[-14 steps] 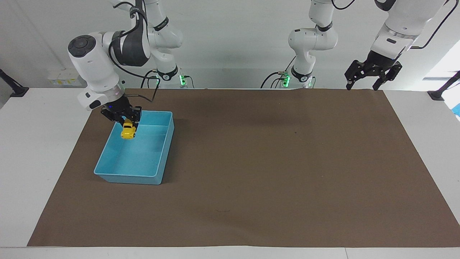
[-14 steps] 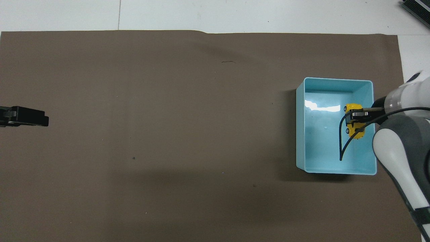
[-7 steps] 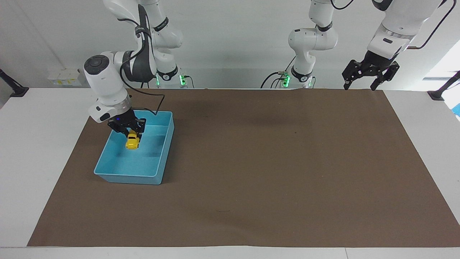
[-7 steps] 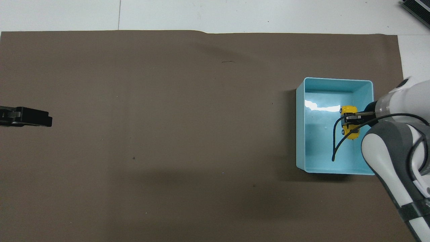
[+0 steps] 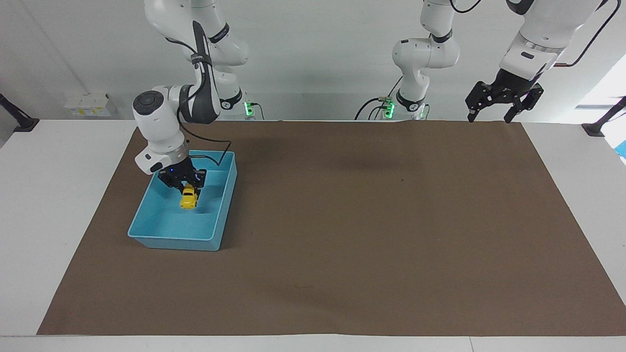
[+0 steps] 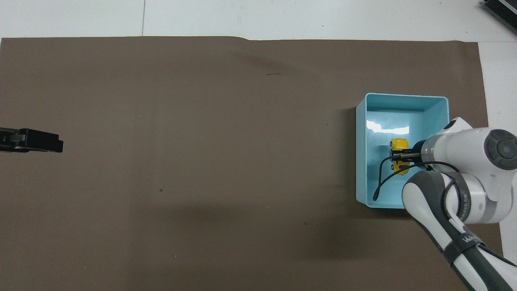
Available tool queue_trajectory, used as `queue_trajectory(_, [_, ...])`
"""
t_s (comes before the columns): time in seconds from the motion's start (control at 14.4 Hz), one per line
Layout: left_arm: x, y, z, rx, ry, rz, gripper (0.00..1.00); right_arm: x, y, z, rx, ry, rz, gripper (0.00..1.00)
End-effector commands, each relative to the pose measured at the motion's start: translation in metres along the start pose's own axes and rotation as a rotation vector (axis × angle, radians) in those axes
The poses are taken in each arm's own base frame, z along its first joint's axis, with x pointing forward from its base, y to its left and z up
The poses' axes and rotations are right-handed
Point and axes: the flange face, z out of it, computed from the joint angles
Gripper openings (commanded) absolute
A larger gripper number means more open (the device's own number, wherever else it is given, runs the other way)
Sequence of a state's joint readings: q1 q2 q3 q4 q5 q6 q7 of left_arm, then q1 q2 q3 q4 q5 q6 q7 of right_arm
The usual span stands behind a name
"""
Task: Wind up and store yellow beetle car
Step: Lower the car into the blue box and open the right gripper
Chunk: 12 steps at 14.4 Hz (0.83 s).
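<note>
The yellow beetle car (image 5: 188, 200) is held in my right gripper (image 5: 186, 189), which is shut on it and reaches down inside the light blue bin (image 5: 172, 239). The car hangs low, close to the bin's floor, about mid-bin. In the overhead view the car (image 6: 400, 144) shows in the bin (image 6: 360, 153) with the right gripper (image 6: 398, 157) across it. My left gripper (image 5: 490, 116) is open and empty, and waits raised over the left arm's end of the table edge by the robots; it also shows in the overhead view (image 6: 32, 140).
A brown mat (image 5: 371, 234) covers most of the white table (image 5: 58, 205). The bin stands on the mat toward the right arm's end. A black cable (image 6: 381, 182) from the right wrist loops over the bin.
My right gripper has gone down into the bin with the car and shifted toward the bin's middle. My left gripper stayed put.
</note>
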State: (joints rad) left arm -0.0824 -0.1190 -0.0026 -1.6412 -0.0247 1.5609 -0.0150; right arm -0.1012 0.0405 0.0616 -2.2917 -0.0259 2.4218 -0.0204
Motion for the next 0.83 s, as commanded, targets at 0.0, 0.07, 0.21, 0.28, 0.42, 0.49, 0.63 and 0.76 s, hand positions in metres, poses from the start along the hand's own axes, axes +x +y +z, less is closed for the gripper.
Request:
queue_trajectory(0.0, [-0.003,-0.008,-0.004,0.012,-0.006,0.004,1.00,-0.015,0.000,0.018,-0.004,0.024,-0.019,0.00])
queue_trajectory(0.07, [-0.003,-0.008,-0.004,0.012,-0.006,0.004,1.00,-0.016,0.000,0.021,-0.004,0.024,-0.022,0.00])
queue_trajectory(0.21, [-0.003,-0.011,-0.003,0.013,-0.008,0.001,1.00,-0.017,-0.001,0.026,-0.003,0.015,-0.024,0.00])
queue_trajectory(0.28, [-0.003,-0.014,-0.004,0.013,-0.007,-0.006,1.00,-0.016,-0.004,0.025,-0.002,0.016,-0.021,0.34])
queue_trajectory(0.42, [-0.003,-0.013,-0.003,0.013,-0.008,-0.004,1.00,-0.011,0.000,0.022,-0.002,0.015,-0.016,1.00])
queue_trajectory(0.49, [-0.003,-0.013,-0.003,0.013,-0.008,-0.004,1.00,-0.009,0.002,0.017,-0.002,0.019,-0.018,1.00])
queue_trajectory(0.63, [-0.003,-0.014,-0.004,0.013,-0.007,-0.006,1.00,-0.005,-0.001,-0.005,-0.006,0.025,-0.030,1.00])
queue_trajectory(0.76, [-0.003,-0.014,-0.004,0.013,-0.007,-0.007,1.00,0.002,-0.004,-0.031,-0.005,-0.005,-0.021,1.00])
